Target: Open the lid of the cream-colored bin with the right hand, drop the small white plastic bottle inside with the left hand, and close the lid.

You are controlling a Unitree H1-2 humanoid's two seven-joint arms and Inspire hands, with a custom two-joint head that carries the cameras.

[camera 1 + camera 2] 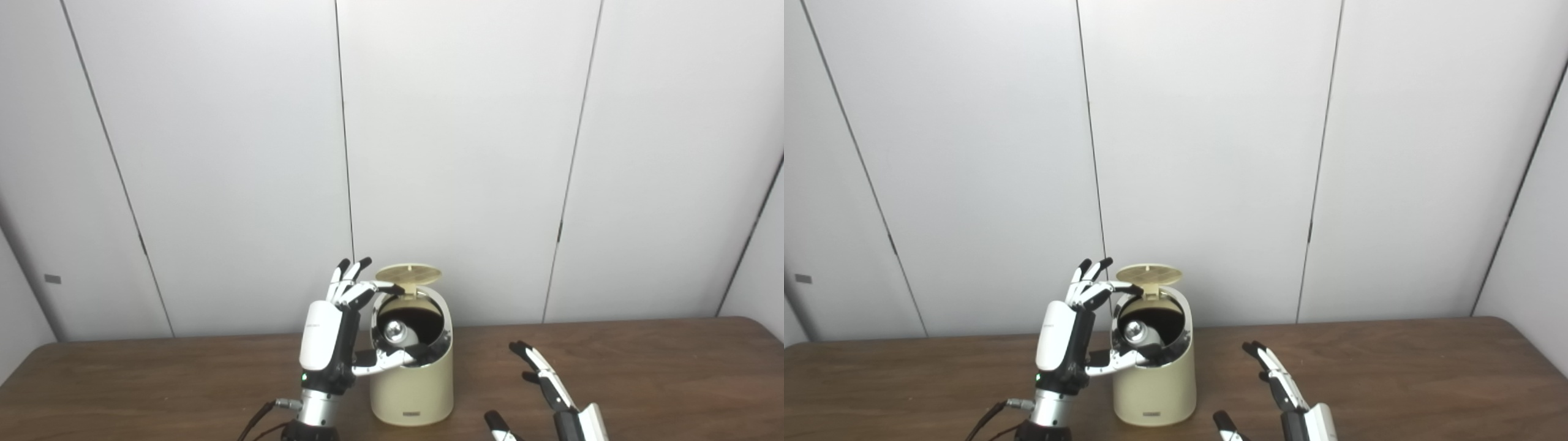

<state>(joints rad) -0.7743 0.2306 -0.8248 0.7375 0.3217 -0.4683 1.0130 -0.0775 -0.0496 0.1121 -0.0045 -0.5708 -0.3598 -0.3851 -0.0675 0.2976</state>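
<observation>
Sitting in the mouth of the bin (411, 380), the bottle (399, 334) shows its rounded end just inside the dark opening, tilted toward the left rim, and not visibly dropped to the bottom. The lid (408, 273) stands raised above the back of the opening. The left hand (343, 331) is right at the rim, fingers spread and upright, the thumb reaching into the opening beside the bottle; it grips nothing firmly, though whether the thumb touches the bottle I cannot tell. The right hand (548, 383) rests open and low over the table (674, 380), well clear of the bin.

The risks, as I judge them: the bottle may lodge on the rim rather than fall, and then the lid would close onto it. Withdrawing the left hand carelessly could hook the rim and tip or drag the light bin. A fingertip near the lid could knock it shut early, trapping the thumb.
</observation>
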